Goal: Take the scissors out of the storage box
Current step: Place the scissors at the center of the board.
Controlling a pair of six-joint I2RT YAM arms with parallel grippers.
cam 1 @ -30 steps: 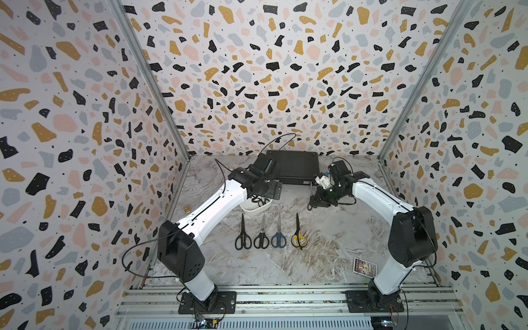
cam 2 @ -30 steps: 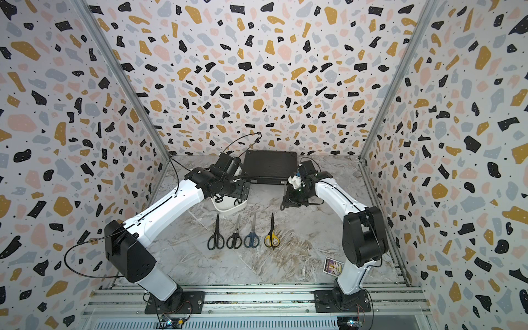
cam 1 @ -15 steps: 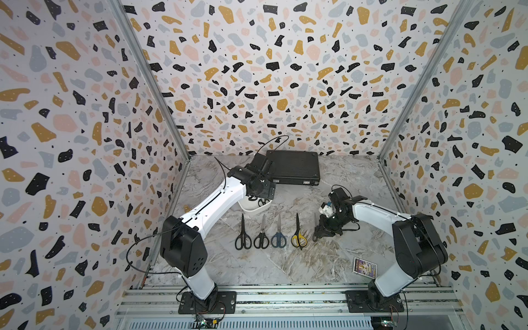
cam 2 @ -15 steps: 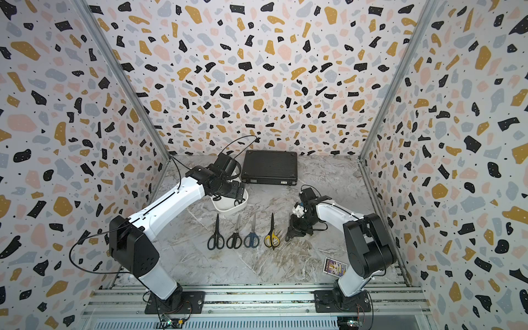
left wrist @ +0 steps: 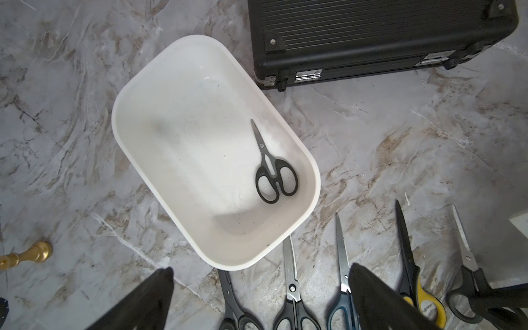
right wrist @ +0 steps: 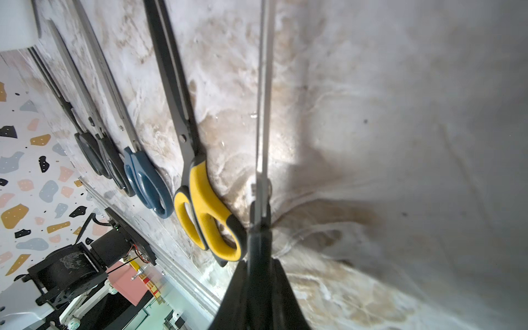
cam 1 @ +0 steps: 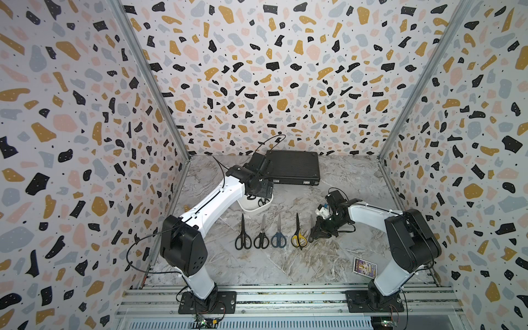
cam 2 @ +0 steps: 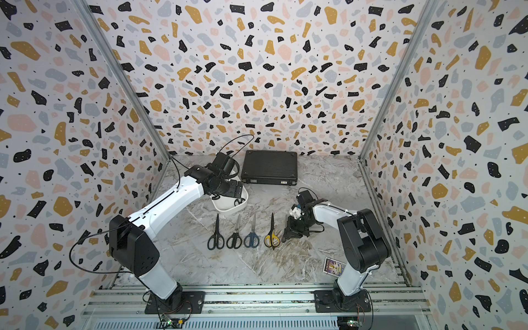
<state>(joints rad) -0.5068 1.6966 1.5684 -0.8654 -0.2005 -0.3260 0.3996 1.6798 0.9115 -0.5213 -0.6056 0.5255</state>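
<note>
The white storage box (cam 1: 251,212) (cam 2: 227,211) (left wrist: 123,137) holds one small pair of scissors (left wrist: 271,174) (cam 1: 263,201). My left gripper (left wrist: 261,270) (cam 1: 258,190) hangs open just above the box, holding nothing. In front of it lie two black-handled pairs (cam 1: 243,237) (cam 1: 261,237), a dark blue pair (cam 1: 278,237) and a yellow-and-black pair (cam 1: 298,237) (right wrist: 205,217). My right gripper (right wrist: 258,265) (cam 1: 315,233) (cam 2: 288,233) is shut on the handle of another black-handled pair (right wrist: 264,114) (left wrist: 468,265), low at the table beside the yellow one.
A flat black latched case (cam 1: 293,167) (cam 2: 270,167) (left wrist: 371,37) lies behind the box. A small printed card (cam 1: 365,267) (cam 2: 334,265) lies near the right arm's base. A brass-coloured peg (left wrist: 31,254) rests on the marble table left of the box.
My right arm has carried the black-handled scissors from beside the case to the front and lowered them next to the yellow pair. The left arm has stayed over the box, shifting slightly.
</note>
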